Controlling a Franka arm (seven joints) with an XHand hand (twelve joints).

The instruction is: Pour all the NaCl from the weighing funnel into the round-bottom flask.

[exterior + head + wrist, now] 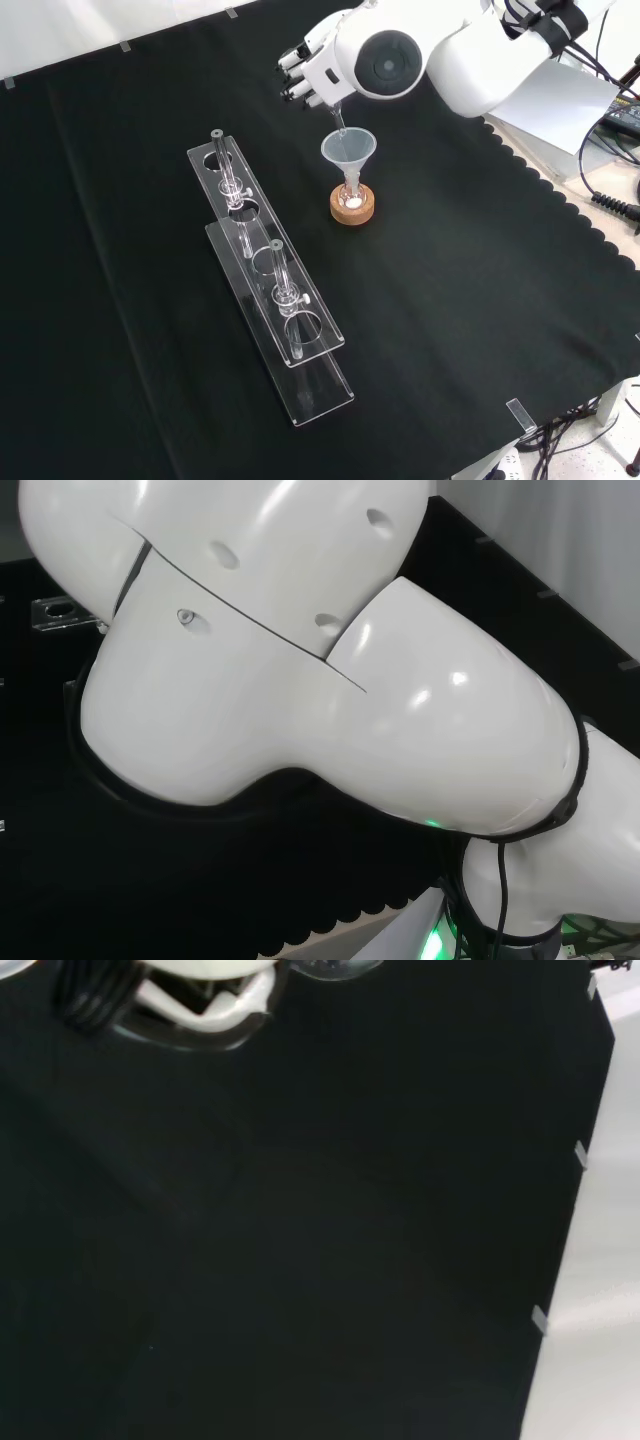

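Observation:
In the front view the hand is at the top, partly behind the arm's white link with its round grey cap. Its fingers are curled on a clear weighing funnel, which is tilted with the spout pointing down. The spout tip hangs just above the mouth of a clear funnel. That funnel stands in the neck of the round-bottom flask on a cork ring. A little white powder shows at the flask's bottom. In the wrist view a blurred white part of the hand and a bit of clear glass show.
A long clear rack with round holes and two glass tubes lies to the left of the flask in the front view. Cables and a scalloped cloth edge lie to the right. In the head view the arm's white links cover most of the bench.

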